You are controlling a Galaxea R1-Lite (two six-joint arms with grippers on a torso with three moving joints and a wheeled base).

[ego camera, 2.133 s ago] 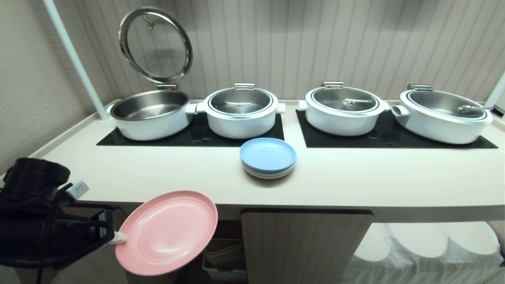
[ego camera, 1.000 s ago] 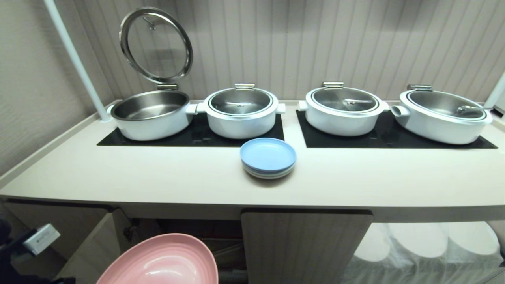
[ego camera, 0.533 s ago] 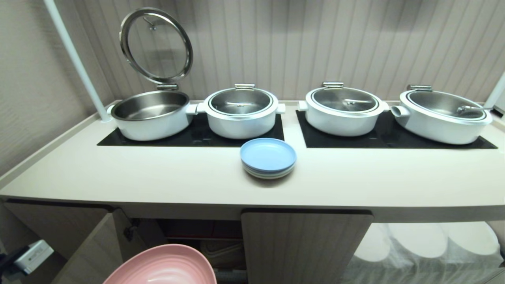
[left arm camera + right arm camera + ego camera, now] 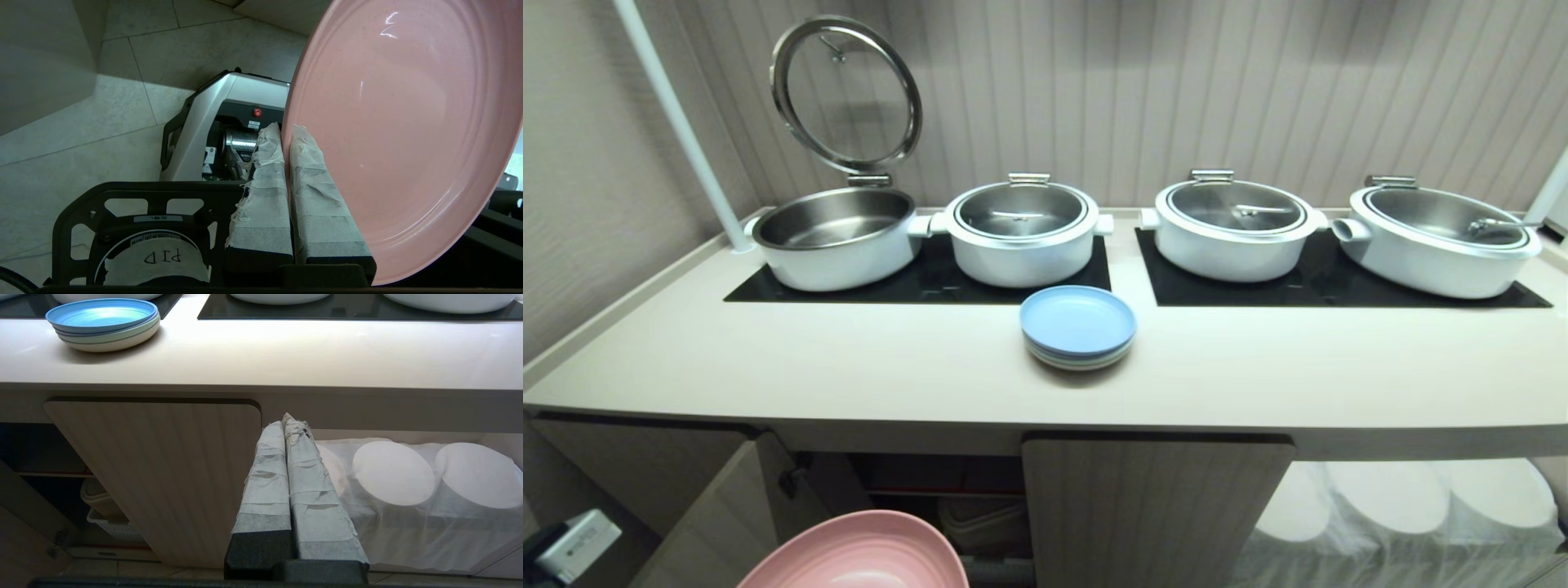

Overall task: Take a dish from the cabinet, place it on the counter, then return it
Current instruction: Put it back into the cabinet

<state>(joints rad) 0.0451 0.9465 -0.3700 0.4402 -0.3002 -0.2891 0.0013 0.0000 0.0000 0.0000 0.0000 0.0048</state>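
The pink dish (image 4: pixel 858 555) hangs low in front of the cabinet's open left side (image 4: pixel 931 490), cut off by the head view's bottom edge. My left gripper (image 4: pixel 286 130) is shut on the dish (image 4: pixel 400 122), with one taped finger on each face of its rim. In the head view only a white-labelled part of that arm (image 4: pixel 572 543) shows. The cabinet's left door (image 4: pixel 711 523) stands swung open and its right door (image 4: pixel 1152 506) is closed. The counter (image 4: pixel 849 367) runs above. My right gripper (image 4: pixel 286 420) is shut and empty, parked before the closed door (image 4: pixel 163 473).
A blue-topped plate stack (image 4: pixel 1078 327) sits mid-counter near the front edge. Several white pots stand on two black cooktop panels, and the leftmost pot (image 4: pixel 833 237) has its lid raised. White-draped plates (image 4: pixel 1405 506) fill the recess on the right. My own base (image 4: pixel 229 130) stands on the tiled floor below the dish.
The dish and my left arm have drawn back toward me at about the same height. The arm has almost left the head view, and over the last second the dish drew back a little further.
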